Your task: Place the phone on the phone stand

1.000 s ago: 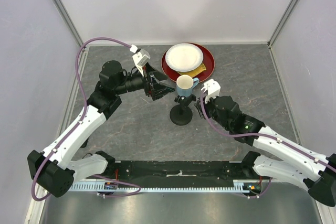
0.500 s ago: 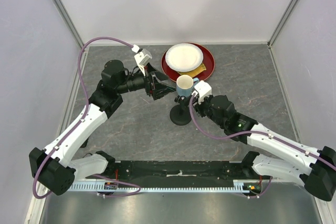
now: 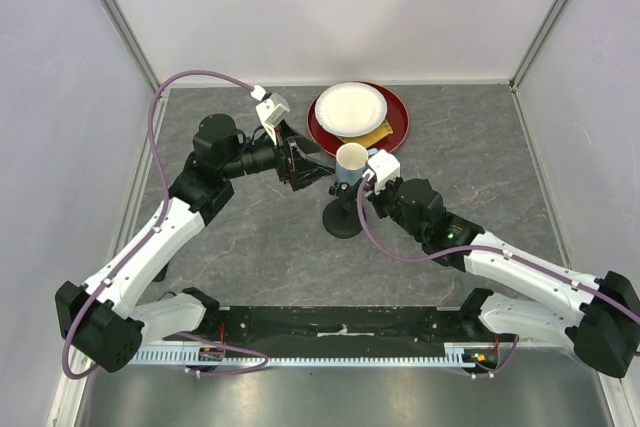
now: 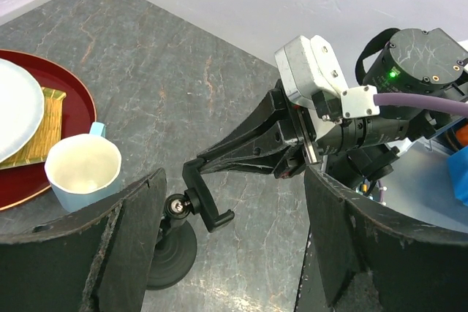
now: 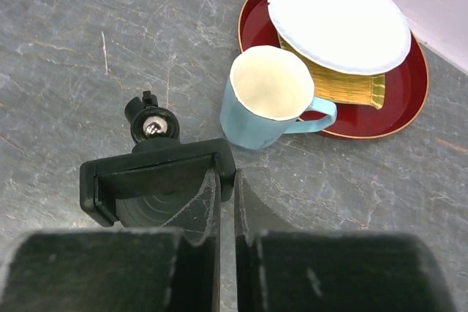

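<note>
Table (image 3: 260, 237): grey, stone-veined, matte.

Phone stand (image 3: 345, 219): mid-table, just near of the mug (image 3: 351, 160) and apart from it. All black. Flat round disc base on the table, short post upright, small ball joint with a silvery screw, then the clamp head (image 5: 157, 177), a shallow C-shaped bracket with a lip at each end. In the right wrist view the bracket's long axis lies crosswise to the fingers, cradle side turned toward the right arm. In the left wrist view it sits tilted off the post, not level. Cradle empty.

Phone: cannot pick it out in any view.

Right gripper (image 5: 227, 177): black tapered fingers drawn almost together, only a thin slit between them. Tips are at one end lip of the bracket and appear to pinch it.

Left gripper (image 3: 318, 162): just left of the mug, aimed toward the stand. Its fingers (image 4: 124, 246) are broad, dark and curved, spread wide with nothing between them.

Mug: pale blue, glossy, cream inside, upright, handle toward the right.

Far of the mug: a glossy dark red plate (image 3: 395, 127) carrying a white paper plate (image 3: 350, 107) and, partly under that, a ribbed yellow mat (image 3: 378, 134).
</note>
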`<state>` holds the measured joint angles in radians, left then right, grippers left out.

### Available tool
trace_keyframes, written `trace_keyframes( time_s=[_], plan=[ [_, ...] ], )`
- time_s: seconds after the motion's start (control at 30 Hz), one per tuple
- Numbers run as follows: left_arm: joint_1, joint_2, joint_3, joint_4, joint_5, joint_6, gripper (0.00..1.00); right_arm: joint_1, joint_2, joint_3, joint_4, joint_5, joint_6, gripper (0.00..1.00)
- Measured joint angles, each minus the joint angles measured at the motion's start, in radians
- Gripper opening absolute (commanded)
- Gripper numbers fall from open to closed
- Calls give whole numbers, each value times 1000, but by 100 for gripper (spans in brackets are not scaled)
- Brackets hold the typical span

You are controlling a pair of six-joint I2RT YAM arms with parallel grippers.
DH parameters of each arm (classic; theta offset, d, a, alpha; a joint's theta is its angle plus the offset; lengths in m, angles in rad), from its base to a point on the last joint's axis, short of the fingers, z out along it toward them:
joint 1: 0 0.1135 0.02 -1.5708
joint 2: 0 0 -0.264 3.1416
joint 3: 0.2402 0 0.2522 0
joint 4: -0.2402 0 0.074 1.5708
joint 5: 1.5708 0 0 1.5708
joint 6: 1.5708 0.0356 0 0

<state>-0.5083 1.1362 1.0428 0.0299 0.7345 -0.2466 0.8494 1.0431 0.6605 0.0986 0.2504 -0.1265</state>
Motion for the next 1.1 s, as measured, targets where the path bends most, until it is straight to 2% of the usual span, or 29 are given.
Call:
trace_keyframes(
  time_s=[0.2,0.37,0.63,0.77,0.83,0.97,1.1],
  plan=[
    [0,0,0,0,-4,0,82,-5,21,15,6,-2,82,0],
    [0,0,4,-13,-28,1,81,-6,27,26,-18,18,221,0],
    [0,0,10,-28,-84,1,78,52,63,68,-95,212,570,0],
    [-13,4,11,-37,-155,1,78,100,83,101,-166,344,736,0],
    [-29,10,11,-52,-192,3,78,119,83,104,-192,393,802,0],
    [-64,27,19,-108,-248,6,71,164,87,113,-244,481,921,0],
    [-72,10,10,-164,-281,-21,69,219,97,124,-282,543,980,7]
  ],
)
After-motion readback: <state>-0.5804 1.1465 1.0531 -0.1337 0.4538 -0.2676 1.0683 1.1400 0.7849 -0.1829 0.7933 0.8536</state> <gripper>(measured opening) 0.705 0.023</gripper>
